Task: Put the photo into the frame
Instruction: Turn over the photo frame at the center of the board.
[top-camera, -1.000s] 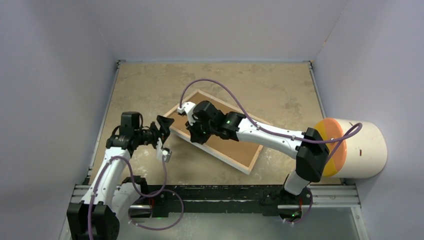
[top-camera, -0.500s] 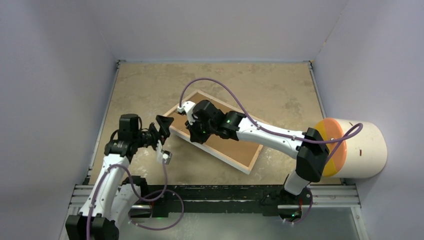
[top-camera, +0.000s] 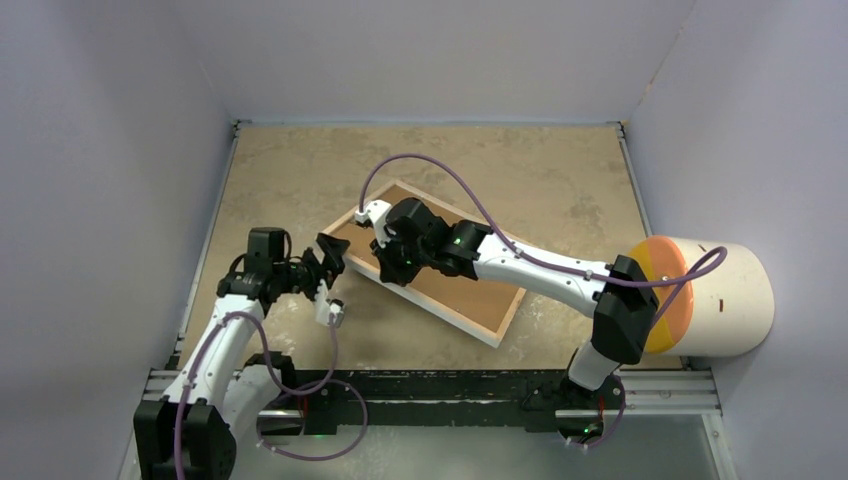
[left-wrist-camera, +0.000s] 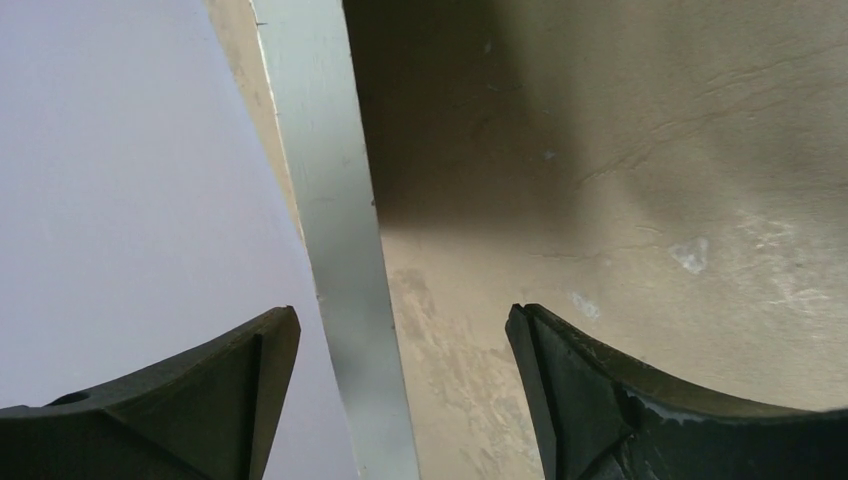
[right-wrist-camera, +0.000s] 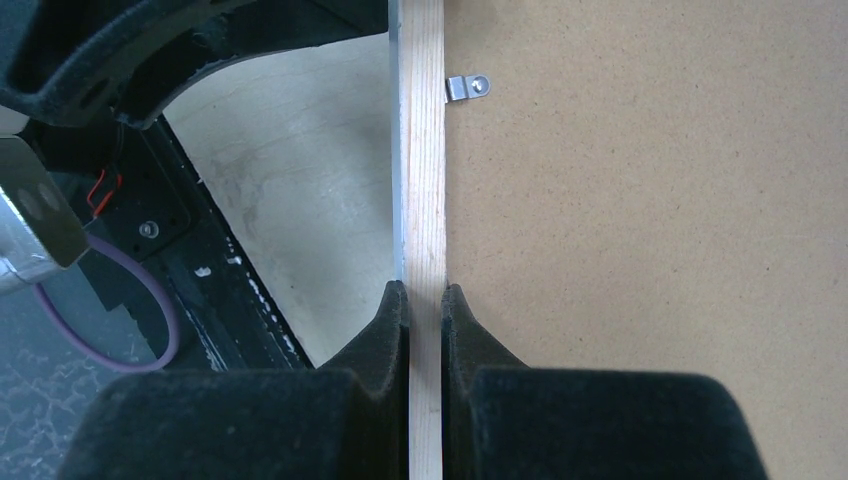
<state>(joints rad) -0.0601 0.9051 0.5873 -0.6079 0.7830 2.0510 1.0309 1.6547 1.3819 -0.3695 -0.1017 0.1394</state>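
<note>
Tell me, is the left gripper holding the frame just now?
No, the left gripper is wide open, with the frame's silvery rail between the jaws.

Overhead wide, wrists close, right shares frame (right-wrist-camera: 424, 150)

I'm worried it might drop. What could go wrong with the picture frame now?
1. The right gripper pinches only one thin wooden rail of the frame, so the big frame could slip or twist.
2. The left gripper is open around the frame's left end and might bump it.
3. Only one small metal tab shows over the brown backing board; if tilted, the board might shift.
</note>
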